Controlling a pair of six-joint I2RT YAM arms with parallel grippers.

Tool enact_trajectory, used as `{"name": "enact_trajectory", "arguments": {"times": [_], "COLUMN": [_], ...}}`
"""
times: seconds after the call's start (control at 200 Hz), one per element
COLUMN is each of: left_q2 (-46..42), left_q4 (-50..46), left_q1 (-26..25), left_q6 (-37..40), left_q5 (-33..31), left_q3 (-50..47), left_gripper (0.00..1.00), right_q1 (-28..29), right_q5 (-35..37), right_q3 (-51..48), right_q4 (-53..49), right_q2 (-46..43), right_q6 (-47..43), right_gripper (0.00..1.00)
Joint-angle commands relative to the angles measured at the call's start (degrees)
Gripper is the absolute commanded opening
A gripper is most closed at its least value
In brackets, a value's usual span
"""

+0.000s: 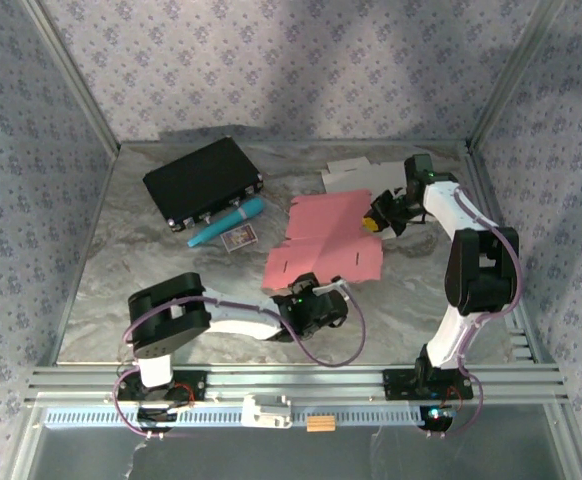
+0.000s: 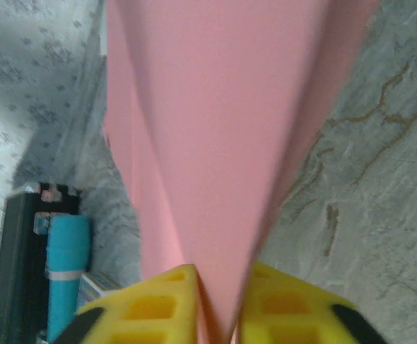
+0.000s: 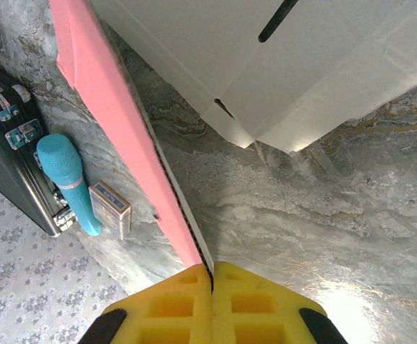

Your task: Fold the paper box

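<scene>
Your left hand (image 2: pixel 221 301) and right hand (image 3: pixel 212 276) each pinch an edge of the paper box (image 1: pixel 323 245). Move them together along the creases, without tearing.

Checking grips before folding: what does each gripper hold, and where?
Both pinch the pink paper box: left gripper its near edge, right gripper its right edge.

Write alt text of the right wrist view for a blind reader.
The right gripper, shut, pinches an edge of the pink paper box above a marbled table. Beyond lies white cardboard; a teal tube, a small box and a black case lie left.
</scene>
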Motion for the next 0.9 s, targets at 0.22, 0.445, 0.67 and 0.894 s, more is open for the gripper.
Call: {"name": "enact_trajectory", "arguments": {"times": [0.22,0.445,0.67,0.894], "left_q2": [-6.9,-9.0,-10.7,-11.2], "left_q4": [-3.0,-6.1,-10.2,-12.8], "left_q1": [-0.4,-0.2,0.3,1.6], "left_q6": [3.3,2.8,-0.2,-2.7], "left_q5": [1.5,2.2,4.0,5.0], "left_q3": [1.6,2.8,4.2,5.4], "left_gripper": [0.01,0.0,0.0,0.01], "right_q1": [-0.6,-0.9,-4.7,-4.3], "right_q5": [-1.2,3.9,8.3,5.4], "right_q3": [2.7,9.2,3.9,-13.5], "right_q4": [-3.6,-9.8,-10.7,-6.5], "right_q2": [1.1,-1.2,-13.3,-30.1], "right_q6": [-1.3,-4.1,-3.0,1.8], "right_gripper": [0.0,0.34,0.59,0.69]}}
